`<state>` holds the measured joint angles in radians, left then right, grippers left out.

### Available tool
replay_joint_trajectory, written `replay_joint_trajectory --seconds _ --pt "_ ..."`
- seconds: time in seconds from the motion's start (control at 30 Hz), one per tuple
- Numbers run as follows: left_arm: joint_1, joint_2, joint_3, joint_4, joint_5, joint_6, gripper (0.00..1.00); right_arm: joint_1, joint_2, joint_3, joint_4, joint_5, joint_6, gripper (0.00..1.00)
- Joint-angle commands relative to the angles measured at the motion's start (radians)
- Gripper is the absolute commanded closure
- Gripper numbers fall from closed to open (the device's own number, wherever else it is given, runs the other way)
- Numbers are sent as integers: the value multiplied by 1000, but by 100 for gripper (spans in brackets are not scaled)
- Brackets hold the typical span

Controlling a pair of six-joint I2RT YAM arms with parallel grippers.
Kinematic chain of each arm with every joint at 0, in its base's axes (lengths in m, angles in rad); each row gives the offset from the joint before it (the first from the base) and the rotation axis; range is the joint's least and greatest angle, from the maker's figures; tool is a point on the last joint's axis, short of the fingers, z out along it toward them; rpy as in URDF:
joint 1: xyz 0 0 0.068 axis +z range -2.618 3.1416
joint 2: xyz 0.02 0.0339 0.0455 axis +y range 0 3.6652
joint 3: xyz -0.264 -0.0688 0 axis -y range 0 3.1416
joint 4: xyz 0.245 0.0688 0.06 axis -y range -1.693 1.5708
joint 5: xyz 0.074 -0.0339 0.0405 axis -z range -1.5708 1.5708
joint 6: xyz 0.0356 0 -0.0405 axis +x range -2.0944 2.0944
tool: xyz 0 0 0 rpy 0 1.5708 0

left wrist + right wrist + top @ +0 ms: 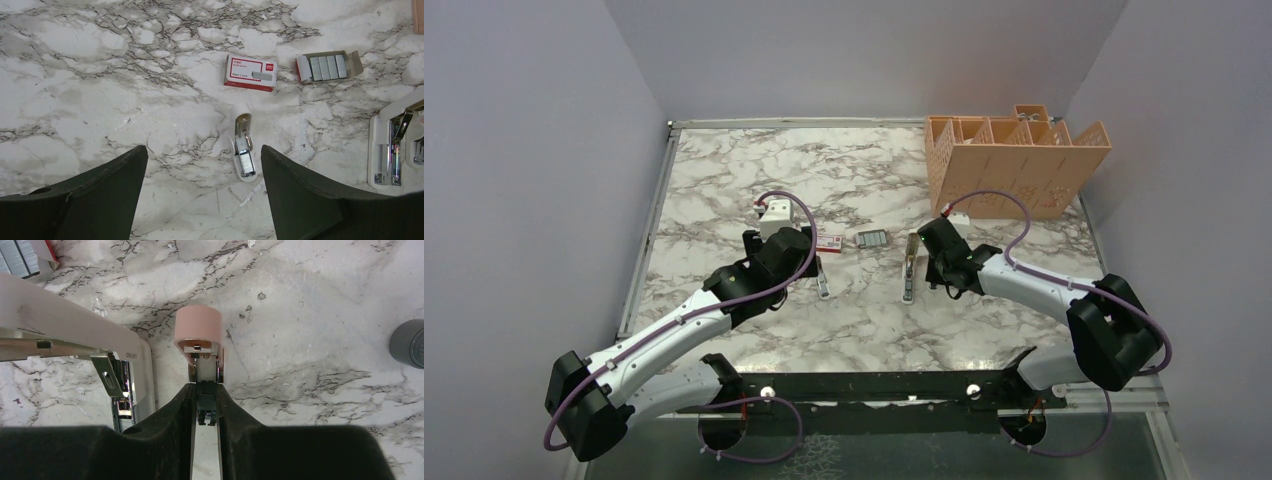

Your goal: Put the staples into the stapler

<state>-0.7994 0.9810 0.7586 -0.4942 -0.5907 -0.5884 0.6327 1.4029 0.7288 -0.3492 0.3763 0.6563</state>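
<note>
Right pincer [206,390] clamps pink stapler [198,325], white stapler [75,315] alongside, grey cylinder [410,342] nearby.

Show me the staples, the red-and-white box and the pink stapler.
staples [327,67], left wrist view, middle of the grey strips.
red-and-white box [251,72], left wrist view, its top face.
pink stapler [197,325], right wrist view, its rounded pink end.

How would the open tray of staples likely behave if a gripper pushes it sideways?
The tray looks like thin cardboard with open flaps, so it is probably light and would slide easily on the smooth marble table. The staples lie as separate strips, so a sharp push might scatter them.
</note>
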Motion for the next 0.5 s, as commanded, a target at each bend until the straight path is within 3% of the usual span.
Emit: replay_joint_trajectory --seconds 0.0,0.47 --pt "5 -13 -7 25 12 7 16 -8 6 -12 -25 1 25 76" --pt "6 -10 -8 26 12 6 16 -8 -8 -16 -65 -42 40 75"
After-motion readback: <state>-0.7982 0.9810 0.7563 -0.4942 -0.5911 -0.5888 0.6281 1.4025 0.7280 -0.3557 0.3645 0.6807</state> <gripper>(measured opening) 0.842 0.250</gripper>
